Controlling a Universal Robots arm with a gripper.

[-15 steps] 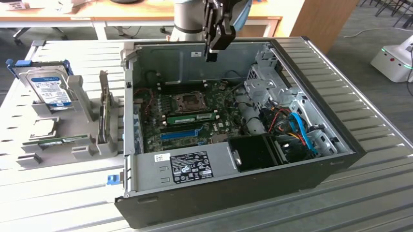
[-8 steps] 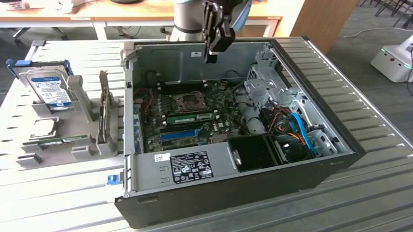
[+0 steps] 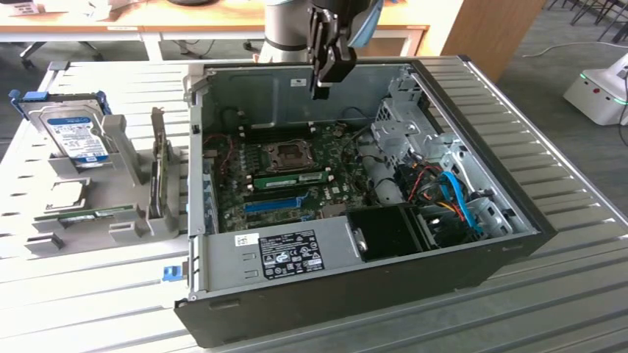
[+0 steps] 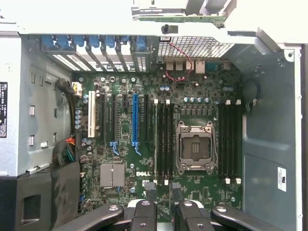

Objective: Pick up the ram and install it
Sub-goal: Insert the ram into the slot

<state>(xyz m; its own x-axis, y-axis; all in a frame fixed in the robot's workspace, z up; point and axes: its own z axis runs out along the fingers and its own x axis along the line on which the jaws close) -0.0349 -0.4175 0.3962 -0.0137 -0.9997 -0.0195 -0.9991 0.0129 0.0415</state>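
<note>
While we hold our hand (image 3: 322,93) open and empty above the motherboard (image 4: 192,101), probably to survey its slots (image 4: 164,139), one ram (image 3: 96,214) lies racked at the case's (image 3: 510,184) nine o'clock.

The arm (image 3: 290,29) hangs vertical, its pincer (image 3: 322,90) parted and empty.

Ribbed metal table (image 3: 579,294); wooden desks (image 3: 118,22) past its far edge; grey floor (image 3: 549,66), likely carpet, at the exterior view's right, white unit (image 3: 598,92) standing there.

Pale ribbed table (image 3: 574,294) under open black computer case (image 3: 343,305), grey parts rack (image 3: 132,232) just beside it
</note>
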